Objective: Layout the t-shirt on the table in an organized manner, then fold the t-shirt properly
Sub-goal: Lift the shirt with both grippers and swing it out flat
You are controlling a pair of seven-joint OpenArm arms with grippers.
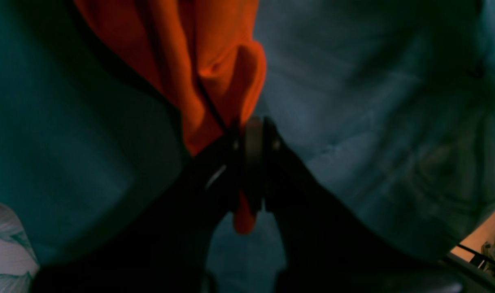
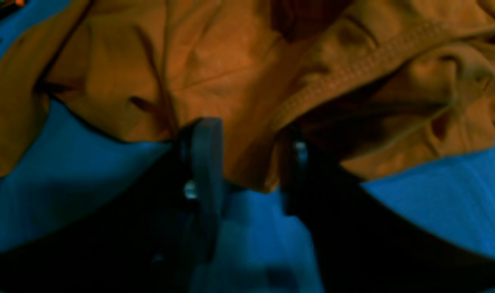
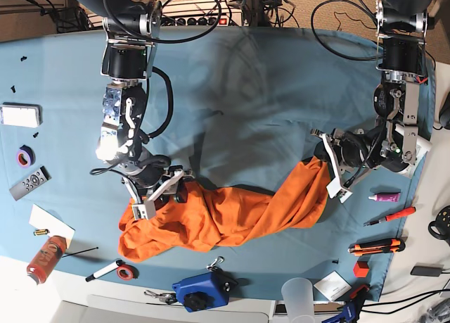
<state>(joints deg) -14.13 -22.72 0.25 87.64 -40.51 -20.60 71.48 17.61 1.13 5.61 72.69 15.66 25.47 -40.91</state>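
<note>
The orange t-shirt (image 3: 225, 214) lies crumpled in a long bunch across the front of the teal table (image 3: 246, 91). My left gripper (image 3: 329, 169) is at the shirt's right end. In the left wrist view it (image 1: 251, 126) is shut on a fold of the t-shirt (image 1: 214, 49), held above the table (image 1: 373, 122), and a small tip of cloth hangs behind the fingers. My right gripper (image 3: 158, 195) is at the shirt's left end. In the right wrist view it (image 2: 251, 138) is open, with the edge of the t-shirt (image 2: 231, 61) lying between its fingers on the table (image 2: 68, 175).
At the left are a white box (image 3: 20, 115), a purple tape roll (image 3: 26, 155), a remote (image 3: 29, 184) and an orange bottle (image 3: 43, 258). Along the front are a marker (image 3: 105, 270), a blue device (image 3: 204, 289) and a clear cup (image 3: 299, 295). At the right are a pink tube (image 3: 385, 196) and orange tools (image 3: 376, 247).
</note>
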